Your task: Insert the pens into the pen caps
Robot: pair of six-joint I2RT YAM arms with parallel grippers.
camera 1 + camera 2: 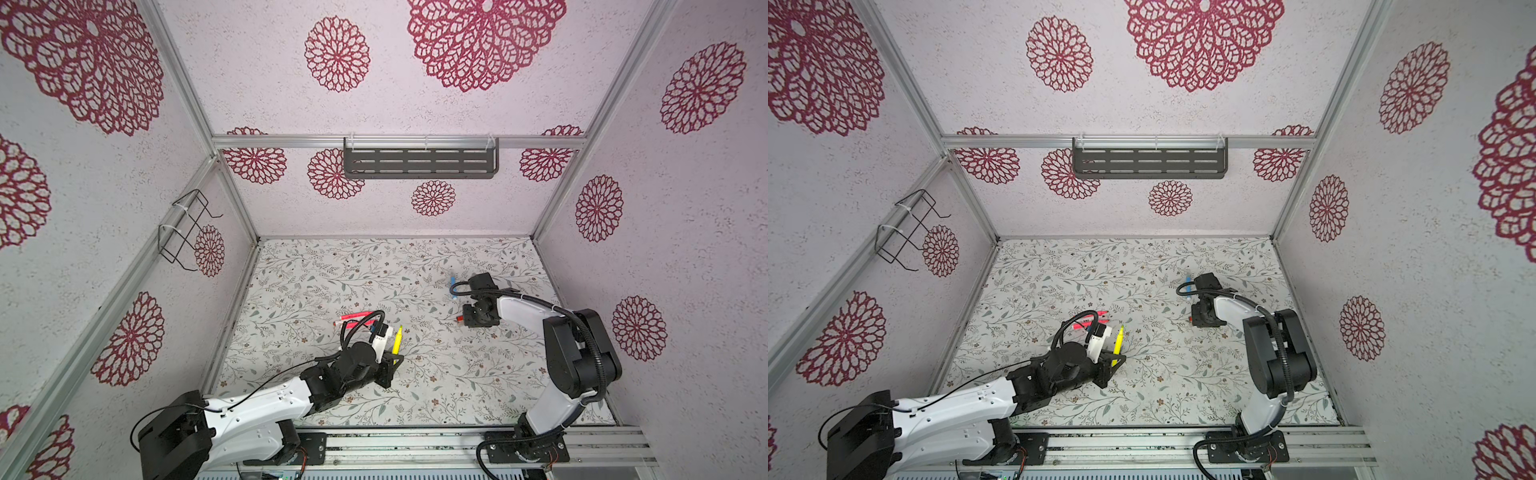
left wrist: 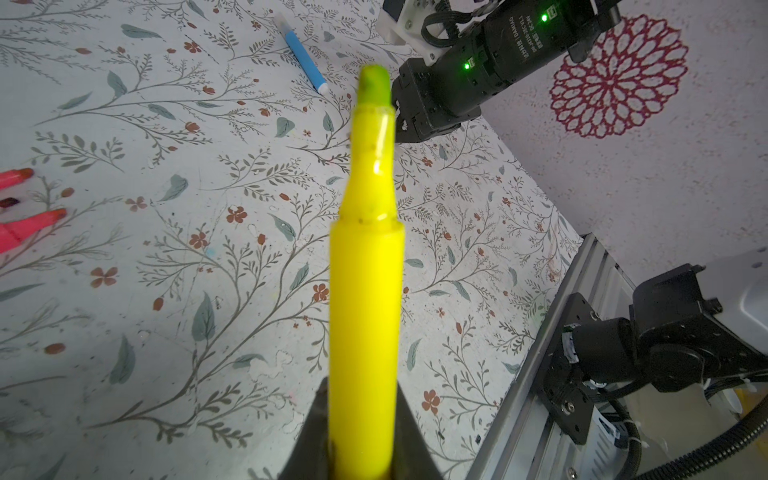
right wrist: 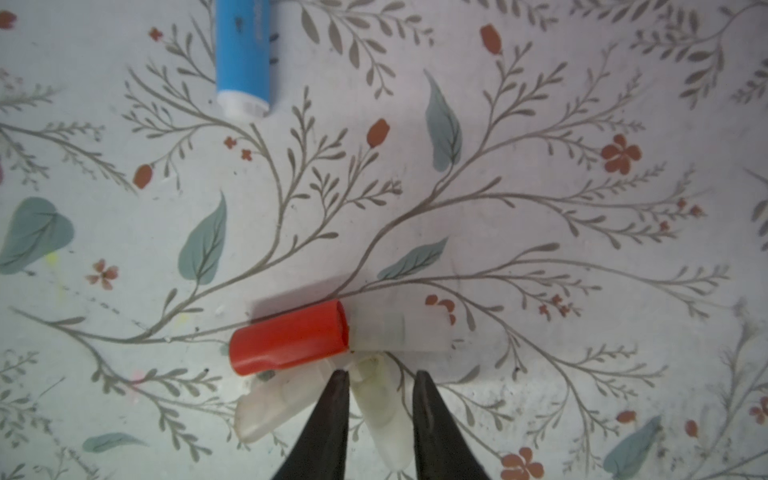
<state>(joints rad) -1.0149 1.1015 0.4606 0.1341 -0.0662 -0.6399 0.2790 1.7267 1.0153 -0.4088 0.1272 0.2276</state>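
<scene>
Yellow pen sits clamped in the left claw, over the table. Right claw straddles a pale cap lying beside the red cap; whether it grips, I cannot tell.

Bright, even light, soft shadows; the close yellow pen is blurred (glare streak near its tip).

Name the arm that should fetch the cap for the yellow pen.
Right. The right gripper is down with its fingers astride a pale cap beside the red cap. The left gripper is shut on the yellow pen, far from both.
</scene>
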